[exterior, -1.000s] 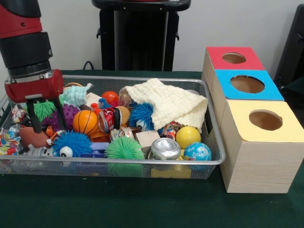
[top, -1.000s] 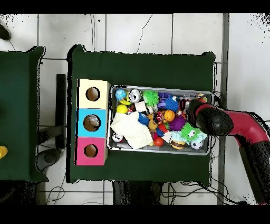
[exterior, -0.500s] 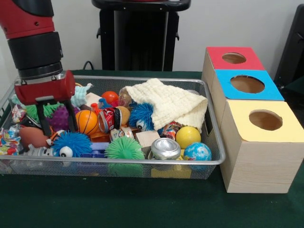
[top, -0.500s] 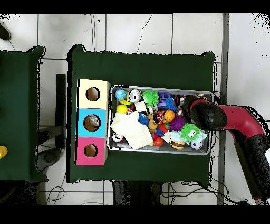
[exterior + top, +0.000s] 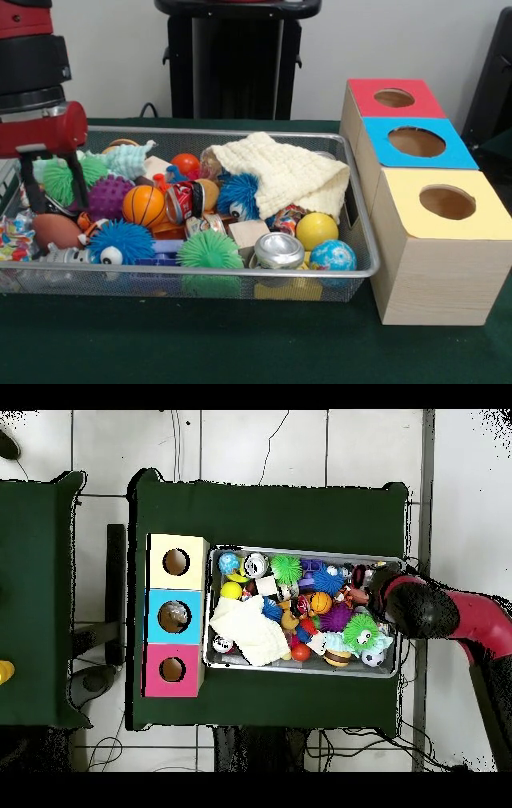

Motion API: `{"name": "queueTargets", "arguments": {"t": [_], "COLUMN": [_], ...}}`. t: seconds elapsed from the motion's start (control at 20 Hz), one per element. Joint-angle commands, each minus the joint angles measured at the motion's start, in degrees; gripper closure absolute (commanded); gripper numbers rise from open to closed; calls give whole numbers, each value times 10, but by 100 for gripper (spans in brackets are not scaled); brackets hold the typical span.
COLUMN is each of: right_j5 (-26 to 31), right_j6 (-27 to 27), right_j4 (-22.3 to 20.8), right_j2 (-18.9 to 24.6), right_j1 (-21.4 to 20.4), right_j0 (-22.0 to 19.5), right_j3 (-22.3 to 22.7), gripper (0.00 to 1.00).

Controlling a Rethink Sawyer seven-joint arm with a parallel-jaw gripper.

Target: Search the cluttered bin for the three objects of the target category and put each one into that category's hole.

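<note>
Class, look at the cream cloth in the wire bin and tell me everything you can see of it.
The cream cloth is a thick, knobbly knitted or waffle-textured piece, crumpled rather than folded flat. It lies in the wire bin toward the end nearest the boxes, draped over other toys and sloping down to the bin's side wall. A blue fuzzy toy with an eye pokes out beneath its edge, and a yellow ball sits just in front of it.
</note>
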Motion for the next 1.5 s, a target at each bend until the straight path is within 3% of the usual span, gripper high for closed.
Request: {"name": "queueTargets", "arguments": {"t": [0.05, 1.5], "right_j5": [86, -23], "right_j6": [-155, -110], "right_j4": [1, -63], "right_j2": [-20, -32], "right_j1": [0, 71], "right_j0": [-23, -58], "right_j3": [-29, 11], "gripper": [0, 0]}}
